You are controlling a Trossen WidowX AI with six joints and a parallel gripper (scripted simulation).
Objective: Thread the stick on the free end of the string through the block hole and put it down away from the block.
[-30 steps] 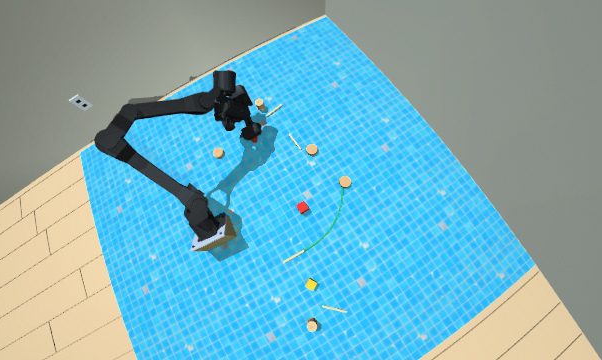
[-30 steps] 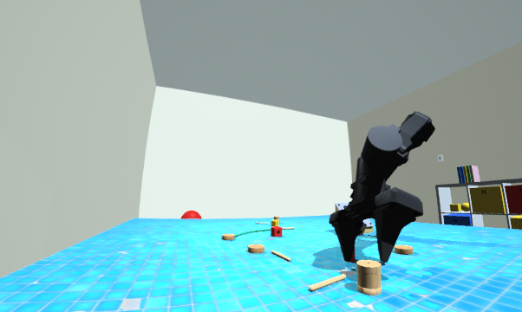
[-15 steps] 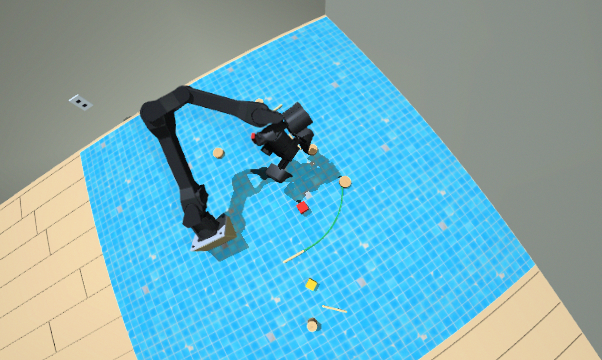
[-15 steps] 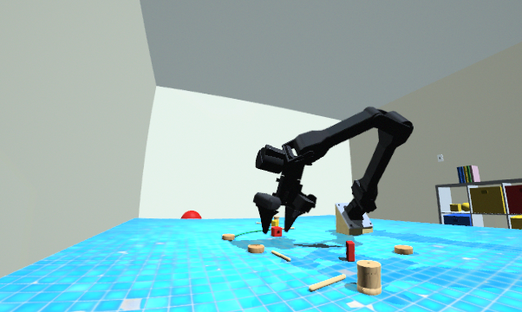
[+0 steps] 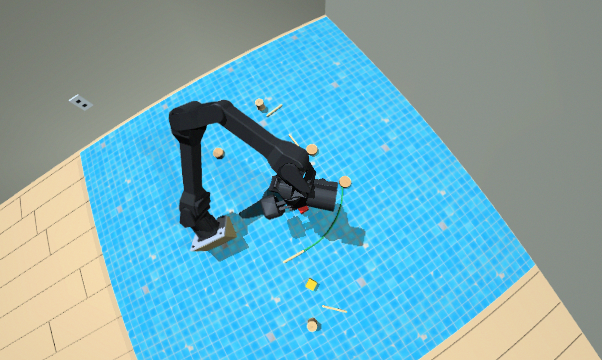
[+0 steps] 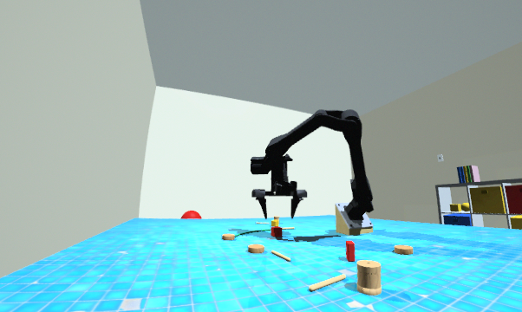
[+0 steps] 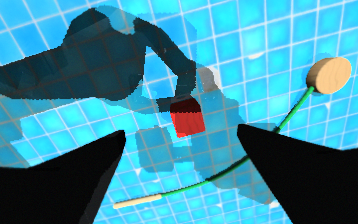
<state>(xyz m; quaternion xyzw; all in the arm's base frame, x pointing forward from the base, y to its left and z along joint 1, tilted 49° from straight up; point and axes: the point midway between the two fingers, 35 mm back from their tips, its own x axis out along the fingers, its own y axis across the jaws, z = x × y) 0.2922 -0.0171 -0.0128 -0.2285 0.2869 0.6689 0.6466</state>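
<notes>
1. The gripper hung above the blue-tiled worktop, its jaws spread nearly to full width and holding nothing.
2. The stick lay flat on the worktop on the end of the green string, which curved up to the round wooden button.
3. The red block sat between the jaws in the wrist view, well apart from the stick.
4. The stick looked thin, light and stiff, likely to roll; I judged a grasp near its middle, across its length, safest.
5. The string seemed limp and would probably drag lightly behind it.
</notes>
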